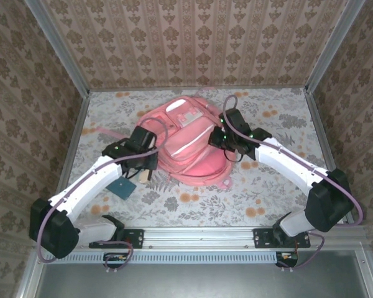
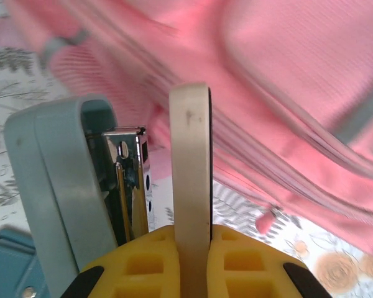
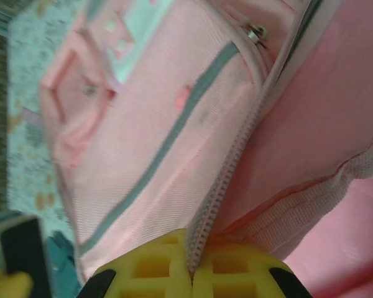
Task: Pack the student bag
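Two robot arms converge on a pink student bag (image 1: 185, 152) lying flat at the middle of a floral-covered table (image 1: 267, 192), its front pockets and white trim patches facing up, inside a cell lined with patterned wallpaper (image 1: 205, 37). The right gripper (image 1: 222, 138) holds the bag's edge at its right side. From its wrist camera, its yellow jaws are pressed together on the pink fabric edge beside a line of zip teeth (image 3: 227, 177), which runs straight down into the seam between them. A grey-striped front panel lies to the left of the teeth, and a metal zip pull (image 3: 256, 32) sits near the top of that view. The left gripper (image 1: 143, 167) hangs at the bag's left edge; whether it touches the fabric cannot be told. It is clamped on a stapler (image 2: 56, 186): its jaws close on the thin cream arm standing upright in the middle of the left wrist view. The stapler's blue-grey cover and shiny metal magazine sit to the left of that arm, nose pointing towards the bag. Pink cloth and zip lines of the bag lie close beyond the stapler's tip. A flat teal item (image 1: 121, 187) lies on the table beneath the left arm, near the bag's lower left corner but apart from it.
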Controlling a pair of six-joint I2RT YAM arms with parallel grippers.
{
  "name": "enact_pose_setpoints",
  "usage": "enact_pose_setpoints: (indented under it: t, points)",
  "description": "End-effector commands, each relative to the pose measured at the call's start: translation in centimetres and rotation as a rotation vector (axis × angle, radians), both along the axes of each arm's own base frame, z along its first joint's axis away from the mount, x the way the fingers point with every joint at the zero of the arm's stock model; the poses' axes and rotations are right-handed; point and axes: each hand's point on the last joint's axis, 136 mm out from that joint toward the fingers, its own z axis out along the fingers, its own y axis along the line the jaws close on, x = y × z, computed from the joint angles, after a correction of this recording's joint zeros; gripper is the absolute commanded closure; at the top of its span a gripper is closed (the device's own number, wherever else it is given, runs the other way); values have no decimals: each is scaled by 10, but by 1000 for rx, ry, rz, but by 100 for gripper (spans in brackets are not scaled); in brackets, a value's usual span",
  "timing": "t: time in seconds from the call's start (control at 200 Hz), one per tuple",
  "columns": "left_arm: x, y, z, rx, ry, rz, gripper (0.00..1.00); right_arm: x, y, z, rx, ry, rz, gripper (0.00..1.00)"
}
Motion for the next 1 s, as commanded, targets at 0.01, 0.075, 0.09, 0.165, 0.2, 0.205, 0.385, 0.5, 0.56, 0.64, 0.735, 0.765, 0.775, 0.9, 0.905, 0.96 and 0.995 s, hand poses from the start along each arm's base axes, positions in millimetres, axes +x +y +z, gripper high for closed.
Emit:
enact_pose_setpoints:
  t: [0.01,0.075,0.09,0.165,0.2,0.205,0.385,0.5,0.56,0.64,0.735,0.765,0.775,0.9,0.905,0.96,0.995]
  points:
    - [-12,-21,11,16,-57,-68,95,24,23,35,50,-83,54,100]
    - [-17,-37,18,13,-83,-113,95,32,30,40,63,-82,65,100]
    - [-18,-41,20,9,-89,-126,95,33,32,42,69,-85,68,100]
    - [-25,-65,28,-26,-110,-194,95,41,40,44,93,-84,79,100]
    - [-29,-78,31,-44,-118,-236,95,44,43,46,104,-85,84,100]
    - [-29,-80,31,-47,-120,-243,95,45,44,47,107,-87,85,100]
    - [-37,-130,38,-36,-144,-396,95,55,58,54,196,-76,111,100]
    - [-33,-151,39,-6,-186,-459,95,56,61,57,240,-63,120,100]
    - [-29,-159,39,-2,-214,-480,95,57,62,56,273,-48,120,100]
    - [-24,-165,40,-1,-240,-491,96,58,59,55,337,-17,110,100]
    - [-23,-174,43,-14,-262,-517,95,60,56,55,389,7,105,100]
    - [-23,-178,43,-19,-267,-530,96,61,56,56,403,15,108,100]
    - [-24,-180,43,-20,-270,-537,96,61,56,56,408,18,110,100]
    - [-25,-195,39,27,-313,-588,97,61,62,61,478,48,128,100]
    - [-24,-196,39,28,-315,-590,97,61,62,61,480,48,129,100]
    - [-23,-202,38,43,-327,-604,97,60,66,66,513,56,140,100]
    - [-20,-205,39,49,-337,-608,97,60,68,67,527,62,143,100]
